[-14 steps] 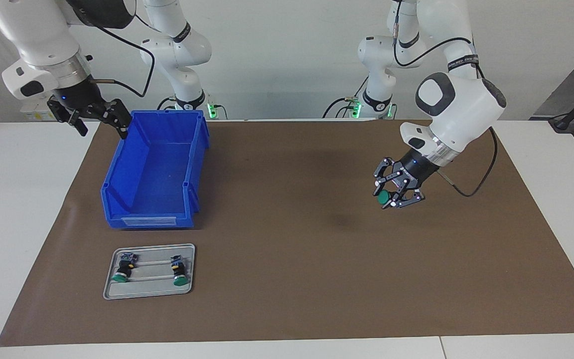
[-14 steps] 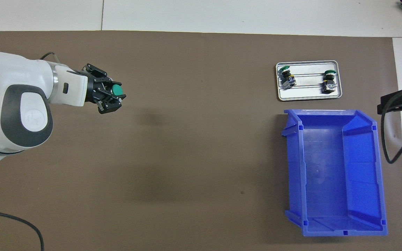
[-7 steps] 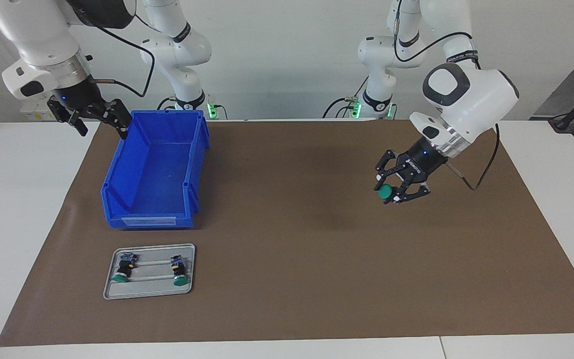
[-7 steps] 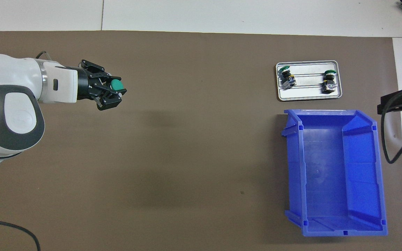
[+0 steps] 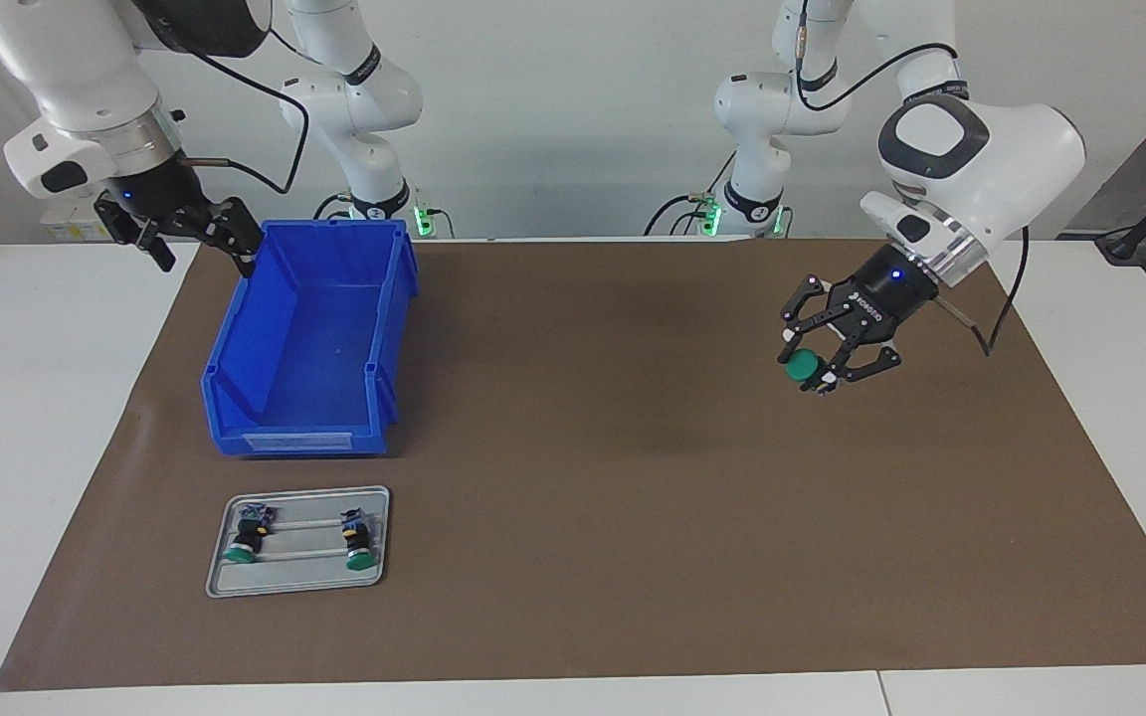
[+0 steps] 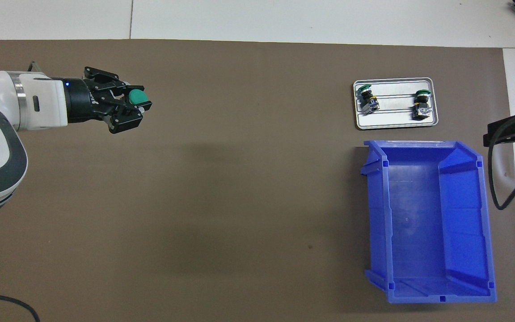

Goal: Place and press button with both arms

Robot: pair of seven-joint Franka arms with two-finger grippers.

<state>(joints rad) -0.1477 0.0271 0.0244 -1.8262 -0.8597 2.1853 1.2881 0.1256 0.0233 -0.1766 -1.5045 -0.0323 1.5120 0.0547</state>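
White desk under a brown mat (image 5: 573, 557), pale wall at the robots' end. Lying toward the right arm's end of the desk: a blue bin (image 5: 306, 338), open and with nothing showing inside, and, farther from the robots than the bin, a small grey tray (image 5: 298, 572) carrying two spare push-buttons (image 5: 247, 542) on their sides.

Hanging in the air over bare mat toward the left arm's end: the left hand (image 5: 817, 376), pinching the button (image 5: 800, 367) by its body, green cap pointing out past the fingertips and toward the middle of the desk. Reaching at a slant rather than straight down, judging by the overhead view. Touching nothing below.

Waiting raised beside the bin's rim nearest the tray, at the mat's edge: the right hand (image 5: 197, 234), fingers spread and carrying nothing.

Judging progress: picking up done, with one button already off the tray and in a grip. Setting down not yet done, no button standing on the mat. Pressing not yet begun. Remaining, most likely: lowering and steadying the button with the left hand, then bringing the right hand across to push the green cap.
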